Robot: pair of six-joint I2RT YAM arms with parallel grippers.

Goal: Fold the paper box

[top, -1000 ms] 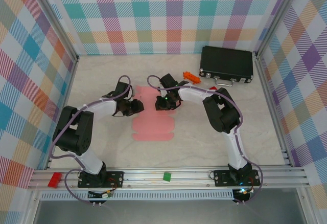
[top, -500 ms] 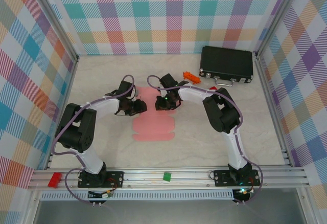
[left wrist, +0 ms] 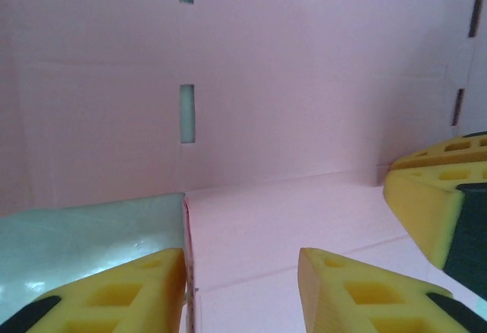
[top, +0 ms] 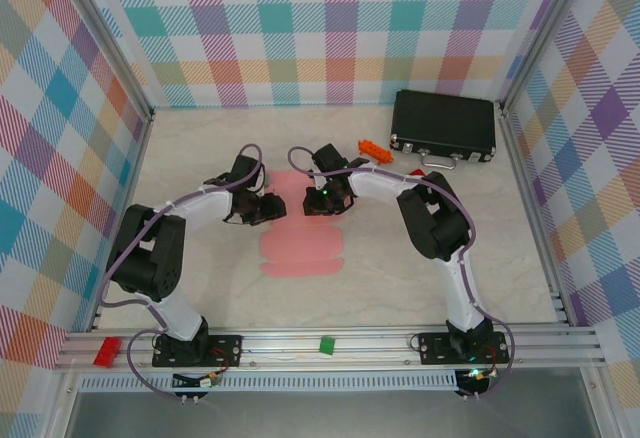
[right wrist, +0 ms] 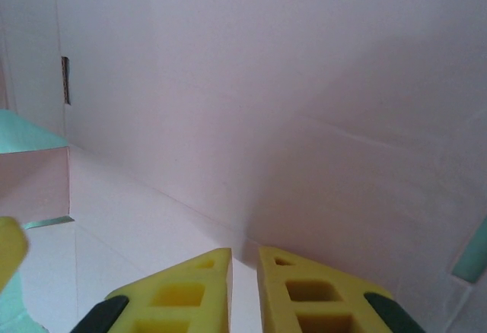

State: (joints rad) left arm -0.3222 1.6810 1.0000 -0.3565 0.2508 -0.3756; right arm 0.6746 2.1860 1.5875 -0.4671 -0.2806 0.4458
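**Desk:** What takes up most of the overhead view?

**Photographer:** A pale table (top: 200, 288), closed in by checked walls (top: 300, 28). Two arms reach from the lower edge toward the middle of the frame.

**Desk:** Where is the paper box?

**Photographer:** The paper box (top: 300, 243) is at mid-frame, a pink card sheet. Its near part lies flat on the table. Its far end sits between the left claw (top: 272, 208) and the right claw (top: 310, 203). In both wrist views a pink panel rises ahead of the fingers, and narrow slots (left wrist: 186, 112) are cut in it at upper left.

**Desk:** Anything else of size?

**Photographer:** A black case (top: 443, 126) lies at upper right, well apart from the sheet.

**Desk:** How do the claws stand?

**Photographer:** The left claw's yellow fingers (left wrist: 122, 295) are spread apart, low in its own view. The sheet's edge runs just inside the left-hand finger, and pink card shows in the gap. The right claw's fingers (right wrist: 304, 295) are almost together, with only a thin slit between them. I cannot tell whether card is pinched there.

**Desk:** And the small items?

**Photographer:** An orange piece (top: 372, 148) lies just left of the case. A red block (top: 106, 350) and a green block (top: 326, 344) sit on the metal rail (top: 400, 343) along the bottom.
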